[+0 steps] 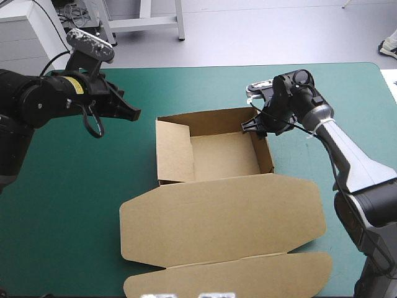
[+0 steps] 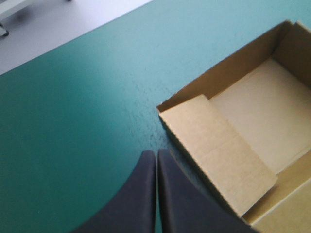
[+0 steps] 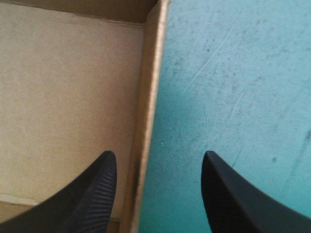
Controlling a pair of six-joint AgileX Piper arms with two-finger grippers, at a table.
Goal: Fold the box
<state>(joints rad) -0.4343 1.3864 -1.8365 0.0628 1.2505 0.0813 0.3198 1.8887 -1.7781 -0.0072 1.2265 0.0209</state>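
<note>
- 2 grippers are showing. The right gripper (image 3: pixel 160 156) is standing open, holding nothing, its 2 black fingers (image 3: pixel 99 189) straddling the right wall (image 3: pixel 146 121) of the brown box (image 1: pixel 223 155): 1 inside, 1 over the teal-green cover (image 3: pixel 233 87).
- The left gripper (image 2: pixel 156 154) is pressing its fingers together, empty, high above the table, off to the left of the box.
- 1 box is sitting mid-table as an open tray, its lid (image 1: pixel 223 217) lying flat toward the near edge.
- Both arms are reaching inward from opposite sides.
</note>
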